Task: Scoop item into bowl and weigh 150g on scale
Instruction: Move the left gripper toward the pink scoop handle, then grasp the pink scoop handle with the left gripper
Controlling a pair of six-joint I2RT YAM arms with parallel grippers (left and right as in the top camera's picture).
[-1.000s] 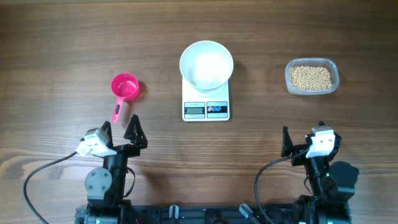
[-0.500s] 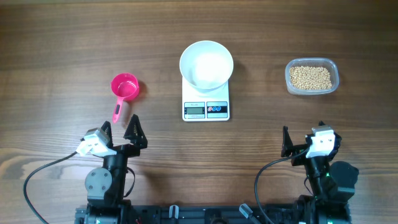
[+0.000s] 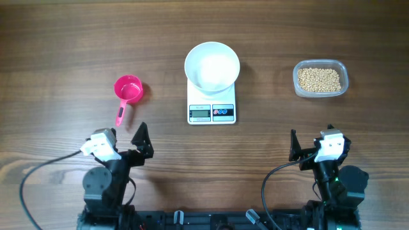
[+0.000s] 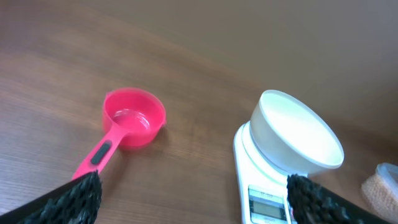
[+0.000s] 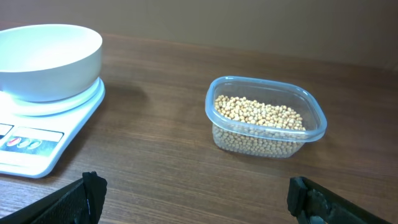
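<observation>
Left gripper [image 3: 126, 135] shifted slightly, glossy round bowl [image 3: 192, 70], flat white scale [image 3: 211, 113]

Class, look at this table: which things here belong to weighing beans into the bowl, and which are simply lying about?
Belong to the job: beans, clear tub holding them, pink scoop, white bowl, scale under the bowl.

Just lying about: no loose extra shows; only the wooden table itself remains.
</observation>
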